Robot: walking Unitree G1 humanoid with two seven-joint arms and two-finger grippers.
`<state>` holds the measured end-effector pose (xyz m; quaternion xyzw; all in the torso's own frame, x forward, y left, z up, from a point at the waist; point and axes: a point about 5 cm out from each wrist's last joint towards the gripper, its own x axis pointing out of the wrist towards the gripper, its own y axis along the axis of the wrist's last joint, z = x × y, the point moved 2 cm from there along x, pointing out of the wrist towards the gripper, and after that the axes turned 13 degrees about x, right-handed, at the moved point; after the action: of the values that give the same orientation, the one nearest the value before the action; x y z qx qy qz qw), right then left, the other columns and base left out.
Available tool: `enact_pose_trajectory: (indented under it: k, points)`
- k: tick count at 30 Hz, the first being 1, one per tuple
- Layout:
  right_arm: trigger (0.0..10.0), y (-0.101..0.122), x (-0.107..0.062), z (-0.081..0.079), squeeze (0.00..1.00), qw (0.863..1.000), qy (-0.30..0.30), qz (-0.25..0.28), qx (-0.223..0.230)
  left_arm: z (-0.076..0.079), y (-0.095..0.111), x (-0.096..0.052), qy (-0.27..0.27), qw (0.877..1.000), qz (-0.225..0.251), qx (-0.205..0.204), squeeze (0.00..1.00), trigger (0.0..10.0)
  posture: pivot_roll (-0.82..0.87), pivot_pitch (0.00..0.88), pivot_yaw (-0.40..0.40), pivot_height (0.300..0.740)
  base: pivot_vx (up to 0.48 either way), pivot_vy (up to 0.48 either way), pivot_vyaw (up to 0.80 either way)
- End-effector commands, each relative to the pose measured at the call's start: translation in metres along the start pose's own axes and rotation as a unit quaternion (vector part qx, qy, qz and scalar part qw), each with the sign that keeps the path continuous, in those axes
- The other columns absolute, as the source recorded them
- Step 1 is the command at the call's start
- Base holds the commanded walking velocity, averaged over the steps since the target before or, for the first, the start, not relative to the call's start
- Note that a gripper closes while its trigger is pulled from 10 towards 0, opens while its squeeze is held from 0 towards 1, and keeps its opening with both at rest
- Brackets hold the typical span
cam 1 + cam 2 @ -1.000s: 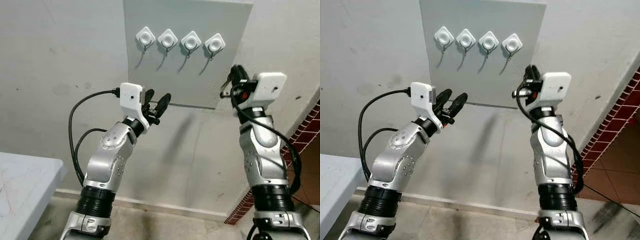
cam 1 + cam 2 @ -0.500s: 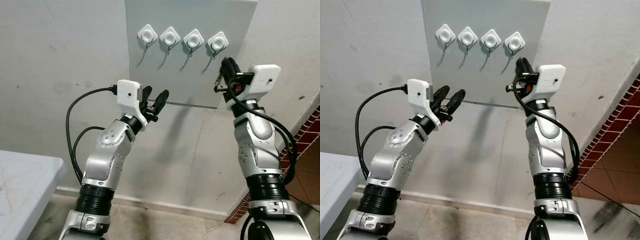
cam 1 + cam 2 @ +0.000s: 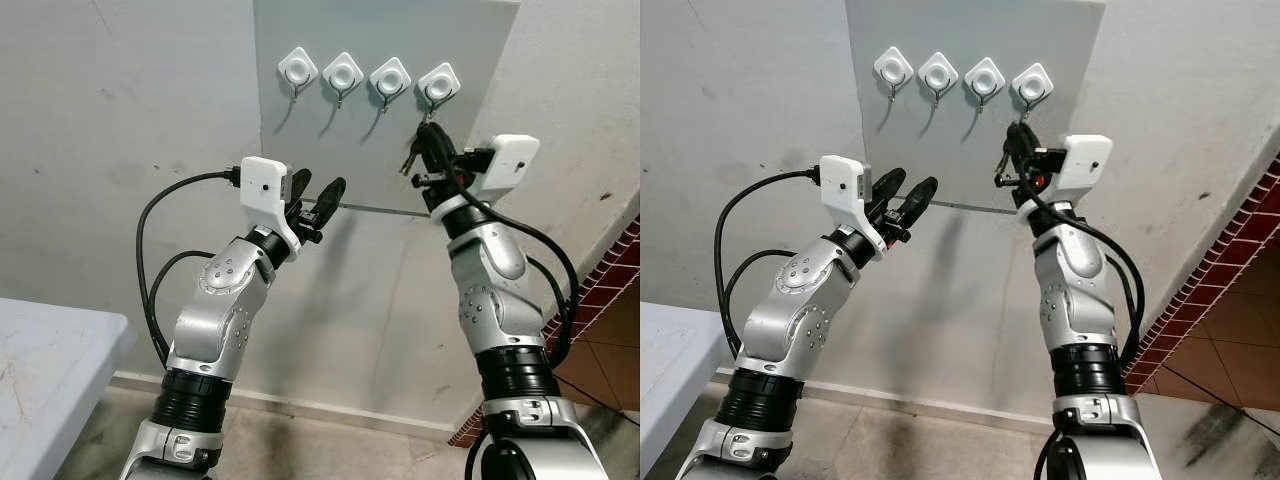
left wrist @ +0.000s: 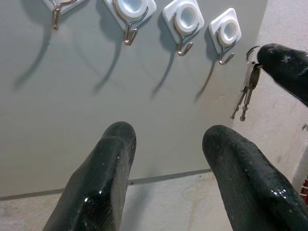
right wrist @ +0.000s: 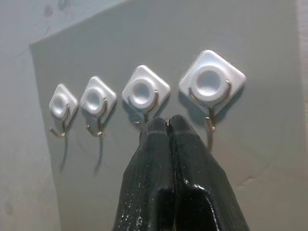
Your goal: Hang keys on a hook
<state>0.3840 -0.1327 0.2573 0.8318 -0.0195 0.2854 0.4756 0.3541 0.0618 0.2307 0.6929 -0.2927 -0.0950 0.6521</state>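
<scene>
- The right gripper (image 3: 430, 140) has moved to the left since a second ago. Before, it was at the right edge of the grey board (image 3: 480, 60). Now it is just under the hook on the far right (image 3: 438, 82).
- The right gripper's two black fingers are pressed tight together, with the keys (image 4: 246, 91) pinched at their tips.
- In the left wrist view the keys hang down from a small ring. They are beside the far right hook and a little below it. They are not on the hook yet.
- In the right wrist view the fingertips (image 5: 168, 127) point at the gap between the two hooks on the right.
- There are four white hooks in a row near the top of the board. Each one is a white diamond shape with a little metal hook under it. No hook has anything on it.
- The left gripper (image 3: 315, 195) is about where it was. It is up in front of the wall, lower than the hooks and well to the left of the keys.
- The left gripper's fingers (image 4: 103, 178) are spread apart and hold nothing.
- A pale table (image 3: 50, 350) is at the bottom left.
- A red brick wall (image 3: 610, 280) shows at the far right.
</scene>
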Motion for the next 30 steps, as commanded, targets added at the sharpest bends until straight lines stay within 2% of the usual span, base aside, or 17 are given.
enact_pose_trajectory:
  k: [1,13,22,30]
  points:
    - [10.0,0.005,0.005,0.000,0.00,1.000,-0.003,0.013,0.017,0.005,0.006,0.001,-0.015,1.000,0.007,0.008,0.00,10.0,-0.01,0.000,-0.026,0.740,0.000,0.000,0.00]
    - [10.0,0.014,0.017,0.011,0.00,0.995,-0.018,0.037,0.094,0.007,0.005,-0.001,-0.019,1.000,0.004,0.007,0.00,10.0,-0.01,0.000,-0.027,0.740,0.000,0.000,0.00]
    - [10.0,0.004,0.020,0.007,0.00,0.992,-0.004,0.016,0.121,0.007,0.005,-0.003,-0.015,1.000,0.002,0.006,0.00,10.0,0.00,0.000,-0.035,0.740,0.000,0.000,0.00]
    - [10.0,0.002,0.024,0.005,0.00,0.990,0.001,0.019,0.137,0.006,0.005,-0.003,-0.013,1.000,0.002,0.005,0.00,10.0,0.00,0.000,-0.035,0.740,0.000,0.000,0.00]
